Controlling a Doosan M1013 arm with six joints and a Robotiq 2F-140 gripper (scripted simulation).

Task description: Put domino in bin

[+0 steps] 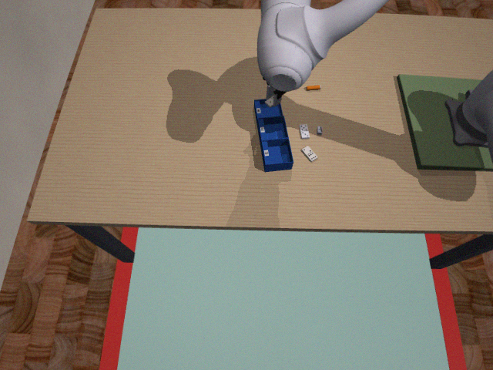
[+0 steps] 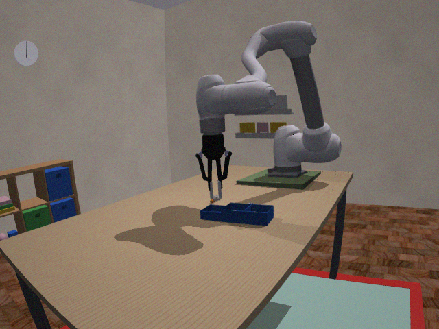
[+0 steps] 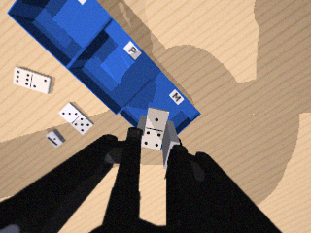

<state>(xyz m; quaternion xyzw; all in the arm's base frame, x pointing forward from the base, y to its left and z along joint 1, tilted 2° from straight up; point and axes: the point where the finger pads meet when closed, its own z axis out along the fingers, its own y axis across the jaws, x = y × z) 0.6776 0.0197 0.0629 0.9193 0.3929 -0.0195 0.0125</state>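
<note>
— Where is the domino (image 3: 155, 130)?

— Pinched between the narrow jaws of the gripper (image 3: 156, 144), above the end of the blue bin (image 3: 117, 73), at the compartment marked M (image 3: 176, 97).

— And the rest?

— Two more dominoes (image 3: 32, 80) (image 3: 76, 117) lie on the table (image 1: 139, 159) beside the bin, with a small grey block (image 3: 55, 138) near them. An orange piece (image 1: 313, 87) lies apart, nearer the arm's green base plate (image 1: 410, 91).
</note>
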